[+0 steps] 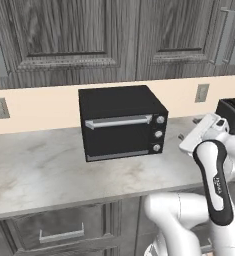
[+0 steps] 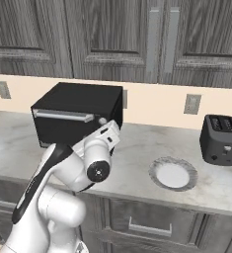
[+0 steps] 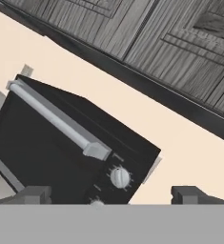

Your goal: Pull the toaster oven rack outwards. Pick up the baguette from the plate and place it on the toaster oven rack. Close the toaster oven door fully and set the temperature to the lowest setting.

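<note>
facing the shut toaster oven door [image 1: 120, 135], the pincer [image 3: 111, 194] stands apart, empty; its rigid silver bar handle [image 1: 118, 121] looks the obvious hold.

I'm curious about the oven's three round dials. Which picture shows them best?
The left base view: it faces the toaster oven head-on, with all three knobs in a column beside the shut door. The hand view is closer but tilted, showing one knob whole and another cut off. In the right base view the arm hides that side.
</note>
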